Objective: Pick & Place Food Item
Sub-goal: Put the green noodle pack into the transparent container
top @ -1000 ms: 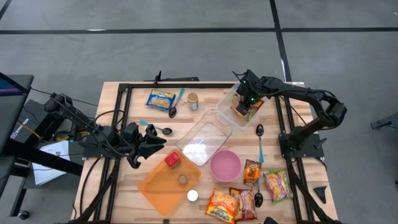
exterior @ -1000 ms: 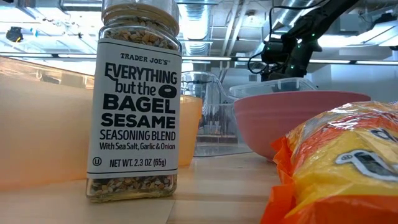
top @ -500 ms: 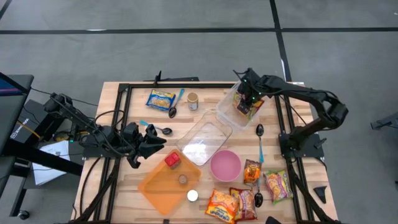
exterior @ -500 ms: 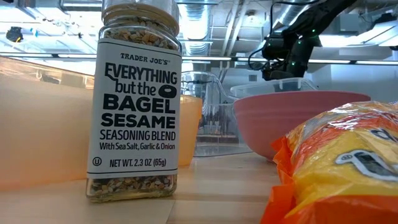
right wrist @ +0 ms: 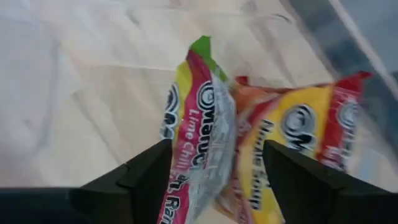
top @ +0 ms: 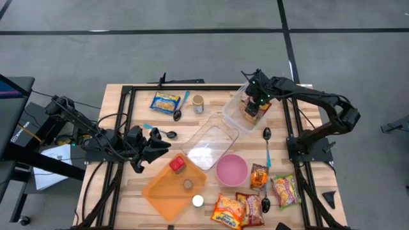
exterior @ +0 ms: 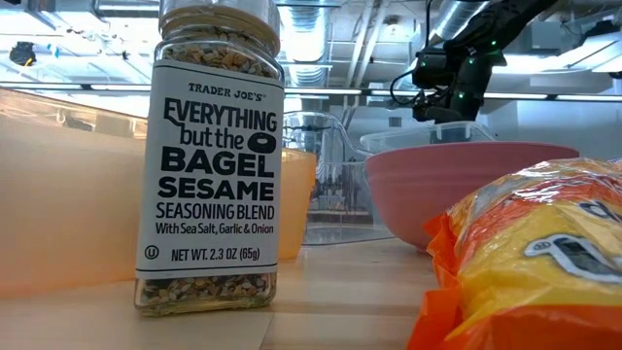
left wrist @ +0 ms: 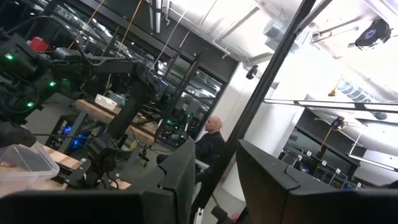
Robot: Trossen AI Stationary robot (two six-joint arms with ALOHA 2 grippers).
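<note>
Your right gripper (top: pixel 252 105) hangs spread over the tub (top: pixel 237 102) near the table's far right corner, the ramen packet (right wrist: pixel 198 134) between its fingers apparently released inside, so only withdrawal remains; left gripper's jaws are part open.

Bare wood lay open along the table (top: pixel 137 121) between the noodle packet (top: pixel 165 101) and orange tray (top: pixel 167 190); the glass dish (top: pixel 208 144), pink bowl (top: pixel 231 170) and spoons (top: pixel 267 144) crowded the centre.

Seasoning jar (exterior: pixel 216 156) cap and ramen packet (right wrist: pixel 196 143) are cropped.
</note>
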